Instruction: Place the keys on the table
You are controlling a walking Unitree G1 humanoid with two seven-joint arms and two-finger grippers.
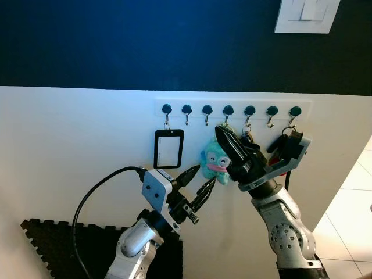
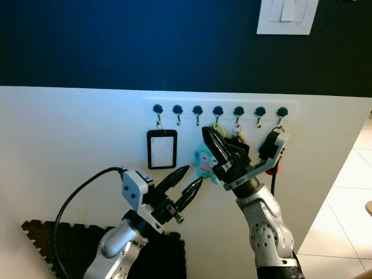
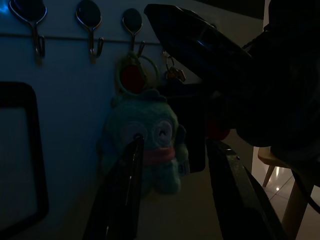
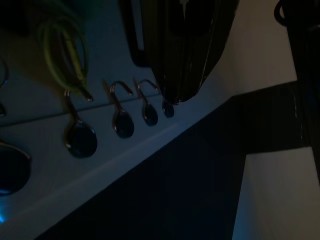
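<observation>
A rack of hooks point(image 1: 229, 109) runs along the white wall. From one middle hook a green ring carries a teal plush keychain point(image 1: 214, 161). The keys point(image 3: 172, 74) hang off the neighbouring hook, mostly hidden behind my right arm. My right gripper point(image 1: 222, 133) is raised in front of that keychain and the keys, its fingers pressed together with nothing seen between them; in the right wrist view its tip point(image 4: 172, 97) points at the hooks. Just below and left of the plush, my left gripper point(image 1: 206, 174) is open, and the plush point(image 3: 150, 140) sits just beyond its fingers.
A black badge holder point(image 1: 168, 149) hangs from the first hook. Something black and red point(image 1: 289, 132) hangs from the last hook. A light switch point(image 1: 305, 14) is high on the dark wall. A black foam mat point(image 1: 58, 238) lies lower left, tiled floor point(image 1: 354, 209) at the right.
</observation>
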